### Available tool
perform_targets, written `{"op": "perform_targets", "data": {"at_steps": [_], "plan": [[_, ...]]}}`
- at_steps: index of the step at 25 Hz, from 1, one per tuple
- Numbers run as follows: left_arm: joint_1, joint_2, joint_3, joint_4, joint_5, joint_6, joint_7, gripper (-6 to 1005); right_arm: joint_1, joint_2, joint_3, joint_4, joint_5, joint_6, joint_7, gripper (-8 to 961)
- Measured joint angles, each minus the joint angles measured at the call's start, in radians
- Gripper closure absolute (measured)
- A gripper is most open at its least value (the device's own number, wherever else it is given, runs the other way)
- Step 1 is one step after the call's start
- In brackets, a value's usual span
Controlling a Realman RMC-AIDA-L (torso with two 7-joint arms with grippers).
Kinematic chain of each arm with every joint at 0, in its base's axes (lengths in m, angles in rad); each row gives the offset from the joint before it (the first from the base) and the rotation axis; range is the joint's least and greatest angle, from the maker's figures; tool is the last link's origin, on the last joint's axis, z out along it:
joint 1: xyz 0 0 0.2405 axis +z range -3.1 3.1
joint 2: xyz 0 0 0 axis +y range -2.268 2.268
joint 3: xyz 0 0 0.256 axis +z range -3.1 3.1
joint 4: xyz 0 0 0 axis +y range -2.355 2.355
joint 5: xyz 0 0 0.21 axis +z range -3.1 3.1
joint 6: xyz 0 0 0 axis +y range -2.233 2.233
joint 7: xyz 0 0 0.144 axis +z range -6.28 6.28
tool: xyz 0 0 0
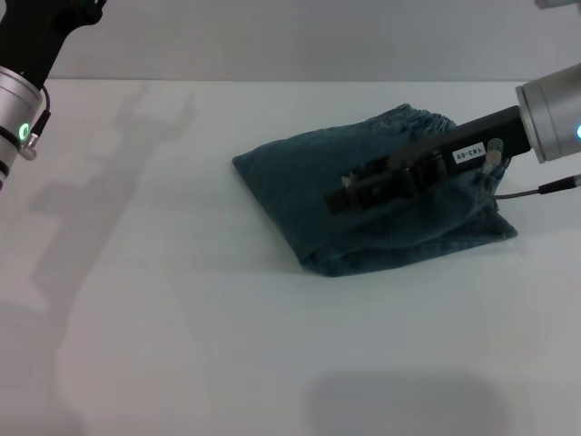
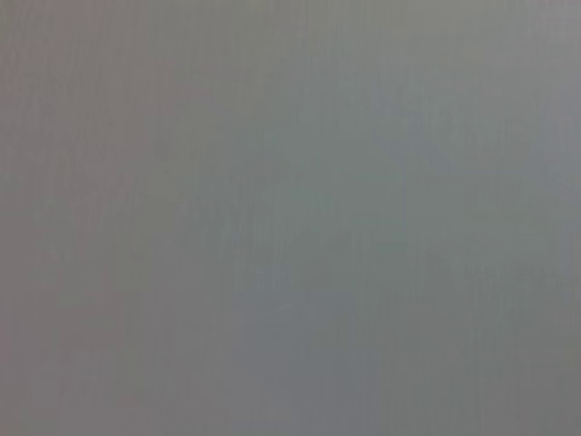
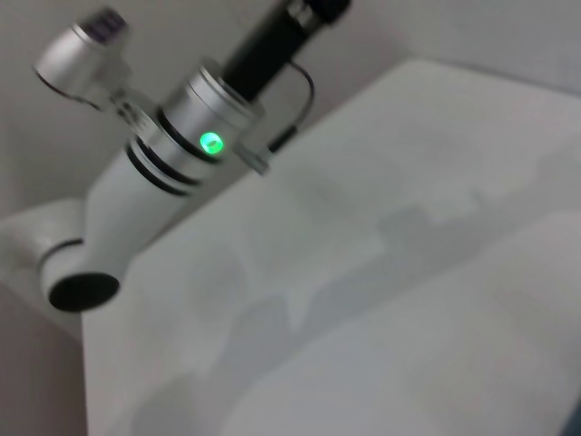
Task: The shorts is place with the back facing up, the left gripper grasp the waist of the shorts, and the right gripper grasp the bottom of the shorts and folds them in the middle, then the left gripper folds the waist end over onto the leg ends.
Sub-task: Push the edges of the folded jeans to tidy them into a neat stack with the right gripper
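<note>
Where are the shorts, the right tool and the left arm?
shorts [image 1: 290, 182]: head view, bare denim on the folded bundle.
right tool [image 1: 349, 193]: head view, black tip over the shorts.
left arm [image 3: 195, 113]: right wrist view, silver wrist section.

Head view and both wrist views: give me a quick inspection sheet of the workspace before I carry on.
Surface: white table, bare around the denim, arm shadows on it.
Job's things: the shorts lie folded in a compact bundle right of centre; the waist and leg ends cannot be told apart.
Clutter: nothing seen.
Grippers: the right hand reaches in from the right, low over the bundle; open or shut unclear. The left arm is raised at the far left edge, its hand out of view; the left wrist view shows only grey.
Cables: thin dark lead by the right wrist.
Surroundings: plain pale wall behind.
</note>
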Motion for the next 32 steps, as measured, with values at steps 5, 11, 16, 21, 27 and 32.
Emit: {"op": "perform_targets", "data": {"at_steps": [5,11,16,21,27,32], "plan": [[-0.008,0.001,0.000,0.005,0.000,-0.019,0.000,195,0.040,0.000,-0.029,0.008,-0.111,-0.019,0.069,301],[-0.016,0.002,0.000,0.007,0.000,-0.033,0.008,197,0.052,0.007,-0.106,0.011,-0.167,-0.029,0.104,301],[-0.019,0.002,0.000,0.008,0.000,-0.037,0.021,198,0.044,0.025,-0.117,0.012,-0.196,0.017,0.105,301],[-0.020,0.001,0.000,0.009,-0.006,-0.037,0.022,198,0.044,0.048,-0.122,0.051,-0.205,0.091,0.104,301],[-0.021,0.001,0.000,0.009,-0.007,-0.037,0.023,199,0.057,0.054,-0.166,0.097,-0.218,0.139,0.107,302],[-0.022,0.000,0.000,0.006,-0.007,-0.037,0.024,199,0.057,0.058,-0.169,0.109,-0.218,0.171,0.108,302]]}}
